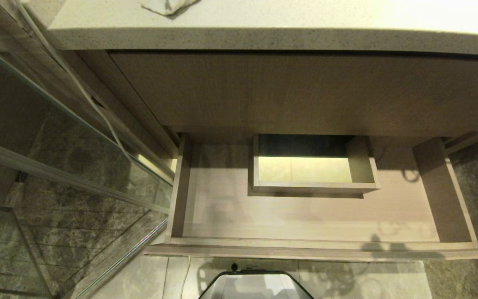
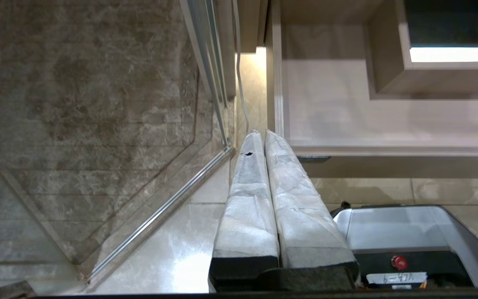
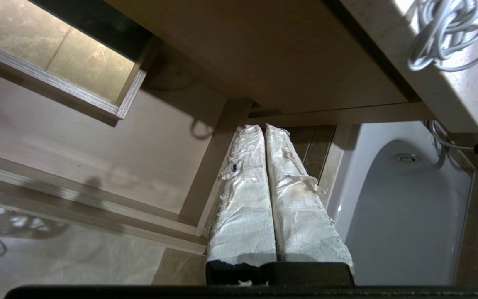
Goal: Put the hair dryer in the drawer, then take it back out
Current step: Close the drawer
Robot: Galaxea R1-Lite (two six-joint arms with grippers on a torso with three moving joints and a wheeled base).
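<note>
Our right pincer [image 3: 264, 128] has its two wrapped fingers pressed together, holding nothing. It hangs over the right end of the drawer [image 1: 305, 245], just beside the drawer's right side wall, with a white tub [image 3: 401, 207] on its far side. Above it runs the edge of the counter [image 1: 264, 39], and on that counter lies a bundle of white cord [image 3: 446, 33]; the hair dryer's body we cannot see in any view, so we cannot say where it lies.

Our left pincer [image 2: 262, 133] is likewise closed and empty, hanging off the drawer's left front corner, near a glass panel [image 2: 210, 83] and the tiled floor [image 2: 172, 249].

The one drawer stands pulled out under the wood panel [image 1: 305, 91]. Its floor is bare on the left, in front, and on the right of the single boxed cut-out [image 1: 313, 185] at the back middle. The front rail is low; the side walls stand taller. One crumpled cloth [image 1: 166, 6] rests on the counter's far left.
</note>
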